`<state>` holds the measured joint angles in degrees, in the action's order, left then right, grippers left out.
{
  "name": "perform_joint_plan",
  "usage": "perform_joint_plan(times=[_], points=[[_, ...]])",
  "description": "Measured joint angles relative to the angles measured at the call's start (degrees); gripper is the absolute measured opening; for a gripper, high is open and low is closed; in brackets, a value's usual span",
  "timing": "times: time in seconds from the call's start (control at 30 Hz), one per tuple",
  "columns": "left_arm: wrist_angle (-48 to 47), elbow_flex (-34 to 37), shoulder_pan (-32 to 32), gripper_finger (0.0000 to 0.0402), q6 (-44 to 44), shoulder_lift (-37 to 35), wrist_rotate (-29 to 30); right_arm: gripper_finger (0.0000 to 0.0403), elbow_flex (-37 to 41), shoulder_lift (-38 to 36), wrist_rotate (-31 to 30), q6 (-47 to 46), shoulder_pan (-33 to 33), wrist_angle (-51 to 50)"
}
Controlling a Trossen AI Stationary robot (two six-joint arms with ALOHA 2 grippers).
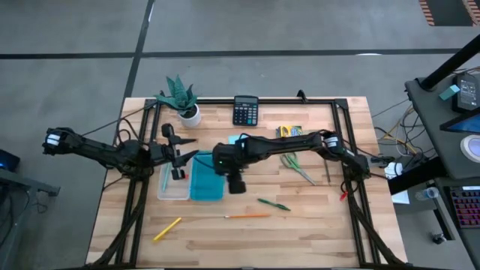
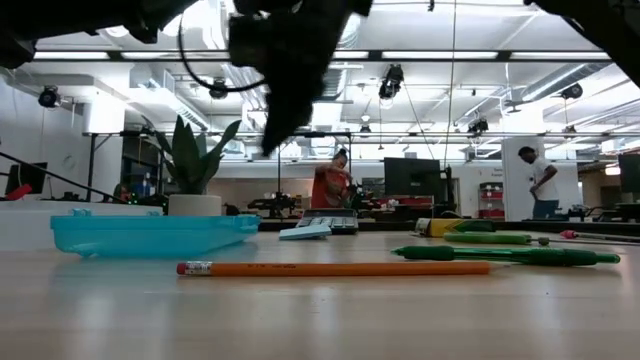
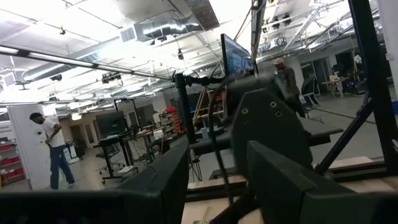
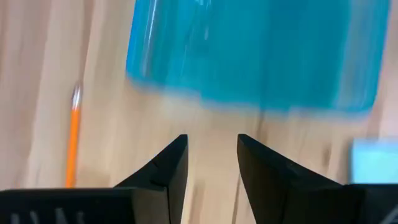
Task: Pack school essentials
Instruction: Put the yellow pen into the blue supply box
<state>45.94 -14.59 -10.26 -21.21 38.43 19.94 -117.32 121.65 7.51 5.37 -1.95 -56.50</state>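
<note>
My right gripper (image 4: 211,140) is open and holds nothing. It hangs above the table beside the teal lid (image 4: 255,56), which lies flat next to the clear box (image 1: 172,185). My left gripper (image 1: 182,150) is open too and hovers over the clear box's far end; a small red thing (image 1: 179,174) lies in that box. On the bare wood lie the orange pencil (image 1: 247,216), green pen (image 1: 274,204), yellow pen (image 1: 167,229), green scissors (image 1: 297,166), yellow crayon box (image 1: 289,132) and, partly under my right arm, the light-blue pad (image 1: 234,139).
A white-potted plant (image 1: 181,98) and a black calculator (image 1: 245,110) stand near the table's far edge. A black frame runs around the table top (image 1: 315,232). Bare wood lies along the near edge. People stand in the room beyond the table.
</note>
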Motion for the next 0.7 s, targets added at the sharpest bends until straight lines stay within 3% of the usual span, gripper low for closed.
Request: perform_joint_plan(times=[0.17,0.3,0.47,0.7], points=[[0.1,0.0,0.0,0.0146,0.0,0.6,0.0,0.0118,3.0,-4.0,-0.1,-4.8,-1.8,-9.1],[0.1,0.0,0.0,0.0146,1.1,1.2,0.0,0.0113,10.9,-10.3,-0.6,-8.2,-3.7,-7.7],[0.2,0.0,0.0,0.0146,1.5,2.4,0.0,0.0107,24.1,-19.8,-4.7,-11.9,-5.4,2.0],[3.6,0.0,0.0,0.0146,6.3,5.9,0.0,0.0098,44.6,-32.7,-8.3,-11.8,-7.3,25.0]])
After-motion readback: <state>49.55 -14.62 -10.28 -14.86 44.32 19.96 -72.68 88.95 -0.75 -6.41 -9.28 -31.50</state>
